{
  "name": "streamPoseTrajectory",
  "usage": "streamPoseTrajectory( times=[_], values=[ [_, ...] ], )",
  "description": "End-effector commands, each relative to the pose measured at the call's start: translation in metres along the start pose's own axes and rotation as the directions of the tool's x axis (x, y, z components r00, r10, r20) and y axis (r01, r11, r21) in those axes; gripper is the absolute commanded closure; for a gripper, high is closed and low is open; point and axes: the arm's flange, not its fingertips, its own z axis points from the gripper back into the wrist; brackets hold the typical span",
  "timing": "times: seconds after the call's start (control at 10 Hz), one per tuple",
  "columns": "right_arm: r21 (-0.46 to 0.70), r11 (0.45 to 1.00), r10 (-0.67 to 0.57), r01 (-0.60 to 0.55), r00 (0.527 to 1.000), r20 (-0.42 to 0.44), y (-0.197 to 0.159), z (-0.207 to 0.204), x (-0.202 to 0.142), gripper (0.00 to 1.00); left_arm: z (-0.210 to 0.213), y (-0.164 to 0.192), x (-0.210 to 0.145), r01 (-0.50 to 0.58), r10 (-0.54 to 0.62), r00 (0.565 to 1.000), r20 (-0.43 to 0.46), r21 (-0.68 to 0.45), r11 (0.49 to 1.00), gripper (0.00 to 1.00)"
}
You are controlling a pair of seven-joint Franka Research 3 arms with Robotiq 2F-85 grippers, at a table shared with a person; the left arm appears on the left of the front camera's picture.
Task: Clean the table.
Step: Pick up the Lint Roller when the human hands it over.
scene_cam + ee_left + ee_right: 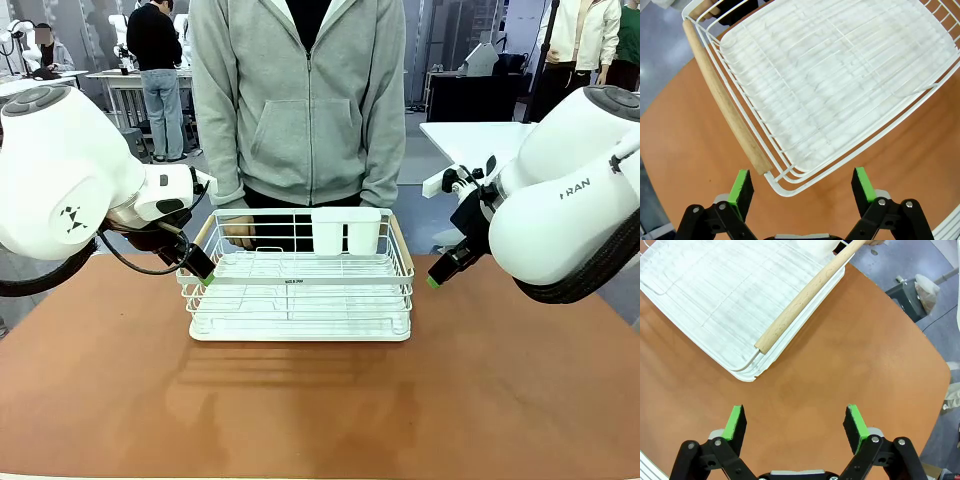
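The reddish-brown table (320, 410) carries a white wire dish rack (300, 283) with wooden handles at its middle back. My left gripper (203, 272) hangs at the rack's left end. In the left wrist view that gripper (801, 187) is open, its green pads on either side of the rack's near corner (785, 189), just below the wooden handle (725, 100). My right gripper (437, 276) hovers off the rack's right end. In the right wrist view it (795, 422) is open over bare table (840, 355), a little short of the rack's corner (747, 375) and handle (805, 295).
A person in a grey hoodie stands at the far edge with a hand (237, 232) at the rack's back left. A white cup holder (345, 232) hangs inside the rack's back wall. The table's rounded right edge (935, 365) drops to the floor.
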Motion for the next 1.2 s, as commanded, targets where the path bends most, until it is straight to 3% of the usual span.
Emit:
streamPoseTrajectory(
  times=[0.0, 0.3, 0.4, 0.5, 0.7, 0.9, 1.0, 1.1],
  values=[
    [0.0, 1.0, -0.001, 0.001, 1.0, 0.0, 0.0, 0.0, 0.0, 0.0, 0.0, 0.0, 0.0, -0.001, 0.001, 1.0, 0.001, 0.0, 1.0, 0.0],
    [0.0, 1.0, 0.0, 0.0, 1.0, 0.0, 0.0, 0.0, 0.0, 0.0, 0.0, 0.0, 0.0, 0.0, 0.0, 1.0, 0.0, 0.0, 1.0, 0.0],
    [0.148, 0.988, -0.052, 0.042, 0.997, 0.061, -0.013, 0.028, 0.005, 0.0, 0.021, 0.011, 0.013, -0.1, 0.097, 0.995, -0.024, -0.163, 0.982, 0.0],
    [0.311, 0.944, -0.149, 0.114, 0.985, 0.091, -0.037, 0.06, 0.007, 0.0, 0.05, 0.043, 0.024, -0.234, 0.229, 0.972, -0.055, -0.336, 0.912, 0.0],
    [0.529, 0.82, -0.31, 0.219, 0.947, 0.087, -0.085, 0.095, -0.002, 0.0, 0.095, 0.121, 0.016, -0.445, 0.407, 0.89, -0.204, -0.579, 0.683, 0.0],
    [0.682, 0.669, -0.438, 0.295, 0.898, 0.04, -0.123, 0.111, -0.022, 0.0, 0.115, 0.176, -0.004, -0.469, 0.401, 0.868, -0.293, -0.751, 0.465, 0.0],
    [0.749, 0.583, -0.493, 0.316, 0.87, 0.017, -0.144, 0.122, -0.04, 0.0, 0.123, 0.209, -0.02, -0.477, 0.403, 0.858, -0.319, -0.787, 0.392, 0.0],
    [0.772, 0.522, -0.574, 0.362, 0.819, 0.004, -0.169, 0.134, -0.068, 0.0, 0.134, 0.249, -0.043, -0.488, 0.473, 0.821, -0.32, -0.823, 0.291, 0.0]
  ],
)
